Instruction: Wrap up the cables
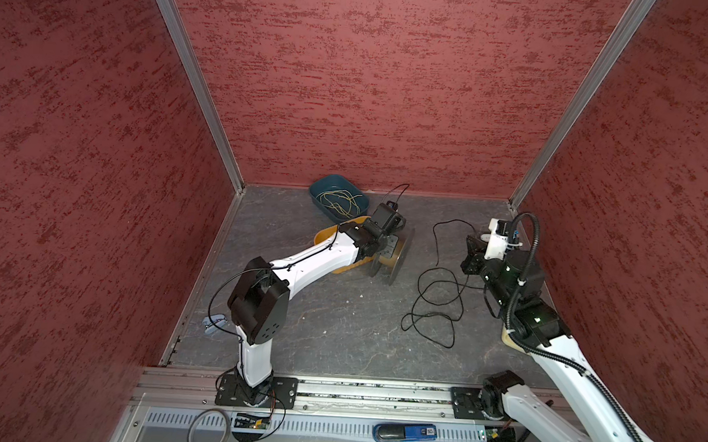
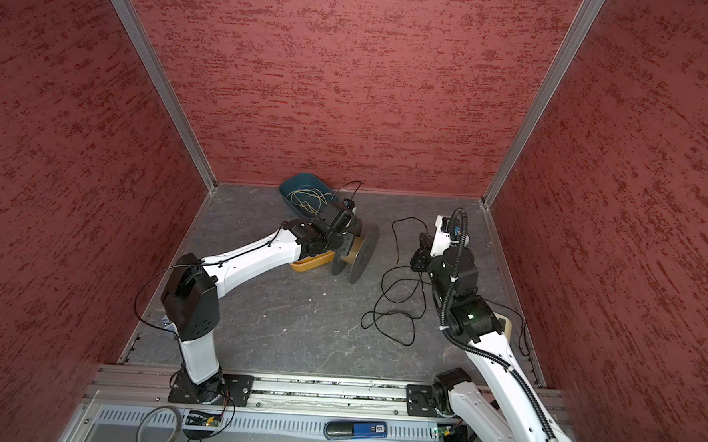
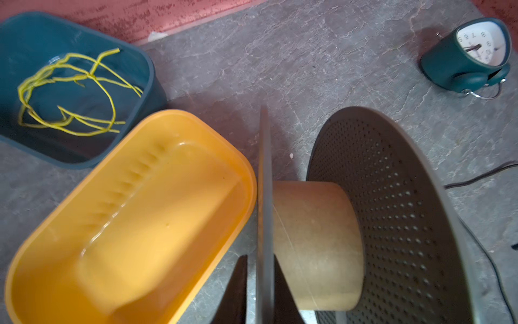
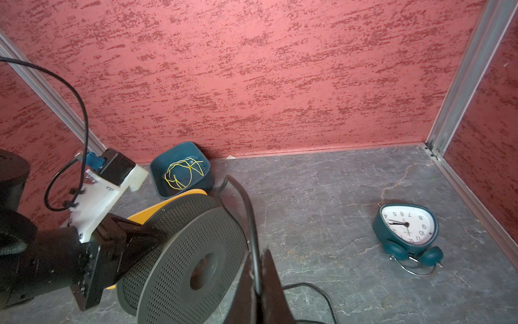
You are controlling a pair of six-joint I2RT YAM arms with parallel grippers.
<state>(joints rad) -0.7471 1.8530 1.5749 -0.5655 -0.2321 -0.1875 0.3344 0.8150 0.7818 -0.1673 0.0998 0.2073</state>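
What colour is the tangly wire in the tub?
Yellow-green. The thin wire in the teal plastic tub shows best in the left wrist view.

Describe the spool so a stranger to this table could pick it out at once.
Start at the red back wall, where a teal bin holds yellow wire; a yellow tray sits just in front of it. The spool stands on edge right beside that tray, between it and the black cord. It alone has two grey perforated discs joined by a brown cardboard core.

Grey floor (image 1: 330, 320) is enclosed by red textured walls (image 1: 372, 85) at 9, 12, 3 o'clock; alu. posts (image 1: 196, 80) in corners.
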